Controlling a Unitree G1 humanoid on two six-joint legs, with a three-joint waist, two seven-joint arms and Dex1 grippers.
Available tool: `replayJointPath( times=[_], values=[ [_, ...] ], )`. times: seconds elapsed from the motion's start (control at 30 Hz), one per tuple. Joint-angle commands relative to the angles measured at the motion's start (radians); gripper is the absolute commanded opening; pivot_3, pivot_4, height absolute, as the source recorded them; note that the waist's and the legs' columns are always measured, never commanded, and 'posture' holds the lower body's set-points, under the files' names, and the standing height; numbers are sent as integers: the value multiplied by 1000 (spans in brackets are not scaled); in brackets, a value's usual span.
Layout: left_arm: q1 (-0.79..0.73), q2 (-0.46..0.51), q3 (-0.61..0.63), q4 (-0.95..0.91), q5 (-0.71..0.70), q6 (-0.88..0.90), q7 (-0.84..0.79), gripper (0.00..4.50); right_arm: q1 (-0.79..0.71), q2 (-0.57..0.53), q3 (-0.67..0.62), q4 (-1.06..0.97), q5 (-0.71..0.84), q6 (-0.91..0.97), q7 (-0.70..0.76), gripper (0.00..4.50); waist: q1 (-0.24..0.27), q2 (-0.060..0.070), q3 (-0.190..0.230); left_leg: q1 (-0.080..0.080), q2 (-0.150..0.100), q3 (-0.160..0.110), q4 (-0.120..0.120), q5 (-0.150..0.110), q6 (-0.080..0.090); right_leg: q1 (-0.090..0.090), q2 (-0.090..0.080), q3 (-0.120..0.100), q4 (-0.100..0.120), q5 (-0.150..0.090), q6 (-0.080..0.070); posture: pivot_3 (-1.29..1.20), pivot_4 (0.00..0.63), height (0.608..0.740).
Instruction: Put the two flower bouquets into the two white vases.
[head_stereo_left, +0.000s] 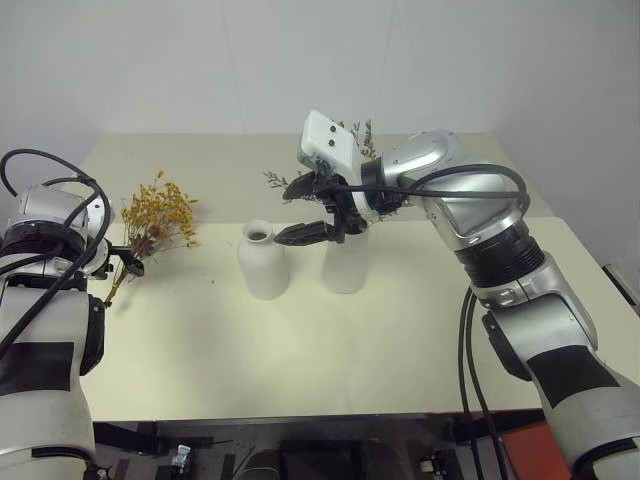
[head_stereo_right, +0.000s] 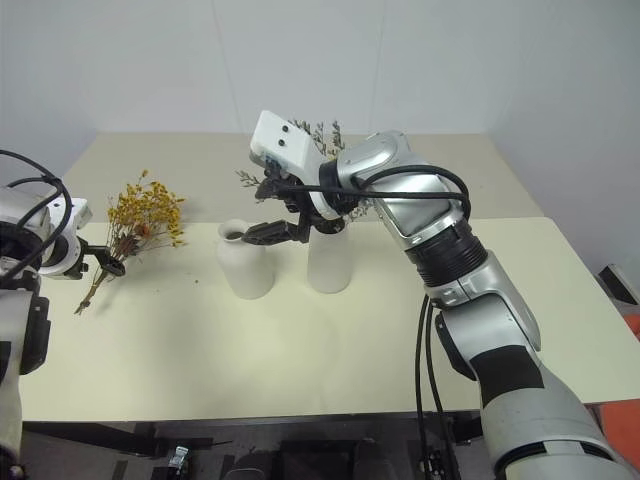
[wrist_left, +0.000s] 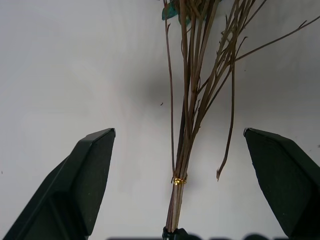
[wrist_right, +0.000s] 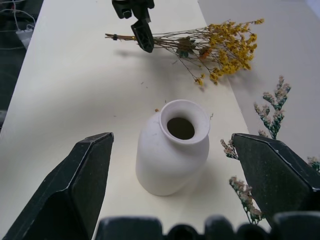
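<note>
The bushy yellow-orange bouquet (head_stereo_left: 158, 214) lies on the table at the left, with its thin brown stems (wrist_left: 186, 125) pointing toward me. My left gripper (head_stereo_left: 127, 261) is open, one finger on either side of the stems near their tied end. The rounded bottle vase (head_stereo_left: 263, 262) stands mid-table, its mouth empty (wrist_right: 180, 128). Beside it is the cylinder vase (head_stereo_left: 345, 264), with the grey-green sprig bunch (head_stereo_left: 361, 135) rising from it. My right gripper (head_stereo_left: 281, 215) hangs open just above and between the two vases. It holds nothing and hides the cylinder's mouth.
The cream table (head_stereo_left: 300, 360) has bare room in front of the vases up to its front edge. A white wall stands behind. Dark clutter and a red object (head_stereo_left: 530, 450) sit below the table's front edge.
</note>
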Motion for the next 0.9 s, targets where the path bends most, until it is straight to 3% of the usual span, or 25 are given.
replayJointPath(
  times=[0.03,0.17,0.53,0.9],
  values=[
    [-24,5,16,2,19,-18,3,4309,-11,-4,-39,-41,-4,2,7,4495,0,0,0,0,0,0,0,0,0,0,0,0,0,0,0,0,150,740],
    [-22,-1,28,9,24,-25,12,3364,-6,-6,-41,-45,-4,7,9,4500,0,0,0,0,0,0,0,0,0,0,0,0,0,0,0,0,150,740],
    [-18,-11,62,21,27,-42,48,203,19,-15,-41,-77,0,27,14,4500,0,0,0,0,0,-1,0,0,0,0,0,-1,0,0,0,0,150,740],
    [-23,-4,74,15,34,-57,69,203,31,-20,-50,-94,1,45,17,4500,0,0,0,0,0,-1,0,0,0,0,0,-1,0,0,0,0,150,740]
  ],
)
